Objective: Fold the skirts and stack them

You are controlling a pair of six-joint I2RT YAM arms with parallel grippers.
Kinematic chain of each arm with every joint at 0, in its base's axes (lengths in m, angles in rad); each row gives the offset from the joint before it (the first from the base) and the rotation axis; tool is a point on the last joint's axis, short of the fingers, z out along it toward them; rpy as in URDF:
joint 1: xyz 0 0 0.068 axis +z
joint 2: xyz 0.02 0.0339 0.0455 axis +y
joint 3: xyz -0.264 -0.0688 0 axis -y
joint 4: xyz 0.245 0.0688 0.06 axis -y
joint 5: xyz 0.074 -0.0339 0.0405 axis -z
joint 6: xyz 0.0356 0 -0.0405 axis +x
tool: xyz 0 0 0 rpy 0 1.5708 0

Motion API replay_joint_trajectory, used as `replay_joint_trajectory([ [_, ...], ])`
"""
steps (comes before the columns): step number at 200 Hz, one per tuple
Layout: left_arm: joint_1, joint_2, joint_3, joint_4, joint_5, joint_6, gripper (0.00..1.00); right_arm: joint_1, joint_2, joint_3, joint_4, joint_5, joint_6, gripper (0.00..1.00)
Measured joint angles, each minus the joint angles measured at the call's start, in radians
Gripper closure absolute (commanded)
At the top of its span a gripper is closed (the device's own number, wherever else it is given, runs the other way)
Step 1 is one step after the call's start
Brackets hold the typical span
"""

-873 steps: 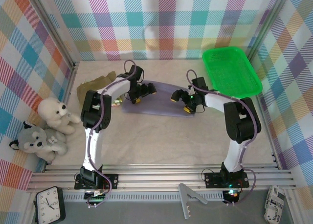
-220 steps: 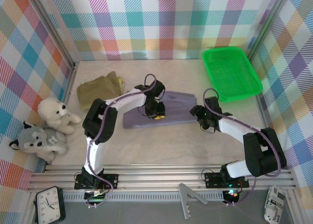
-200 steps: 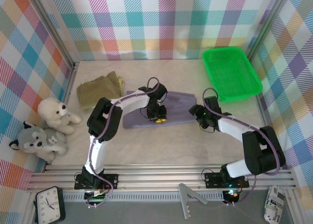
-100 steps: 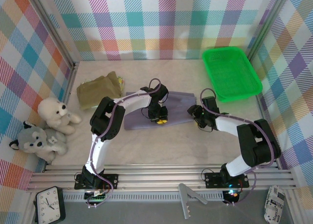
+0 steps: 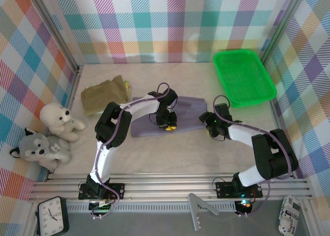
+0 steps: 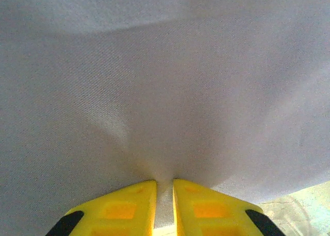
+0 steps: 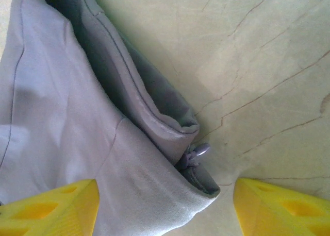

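Left gripper (image 6: 164,185) pinches the lavender skirt (image 6: 165,81) at 6 o'clock. Right gripper (image 7: 164,195) is wide open over its corner.

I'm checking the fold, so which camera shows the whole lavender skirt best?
The top external view: the lavender skirt lies there from edge to edge. The left wrist view gives a close patch of its cloth pinched by the left hand; the right wrist view gives its layered corner inside the open right hand.
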Motion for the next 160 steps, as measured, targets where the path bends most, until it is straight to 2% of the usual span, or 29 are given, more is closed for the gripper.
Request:
replay_joint_trajectory([
  [55, 0.000, 0.000, 0.000, 0.000, 0.000, 0.000, 0.83, 0.000, 0.005, 0.000, 0.005, -0.001, -0.016, 0.40],
  [92, 0.000, 0.000, 0.000, -0.001, 0.000, 0.000, 0.83, 0.014, 0.033, 0.012, 0.112, -0.033, -0.016, 0.41],
  [129, 0.000, 0.000, 0.000, -0.001, 0.000, 0.000, 0.83, 0.015, 0.035, 0.012, 0.140, -0.034, -0.013, 0.46],
  [147, 0.000, 0.000, 0.000, -0.001, 0.001, 0.000, 0.82, 0.015, 0.038, 0.008, 0.143, -0.013, 0.002, 0.56],
  [155, 0.000, 0.000, 0.000, -0.001, 0.005, 0.001, 0.82, 0.016, 0.038, 0.001, 0.148, -0.001, 0.013, 0.65],
  [160, 0.000, 0.000, 0.001, 0.000, 0.014, 0.001, 0.82, 0.016, 0.039, -0.004, 0.151, 0.008, 0.018, 0.75],
])
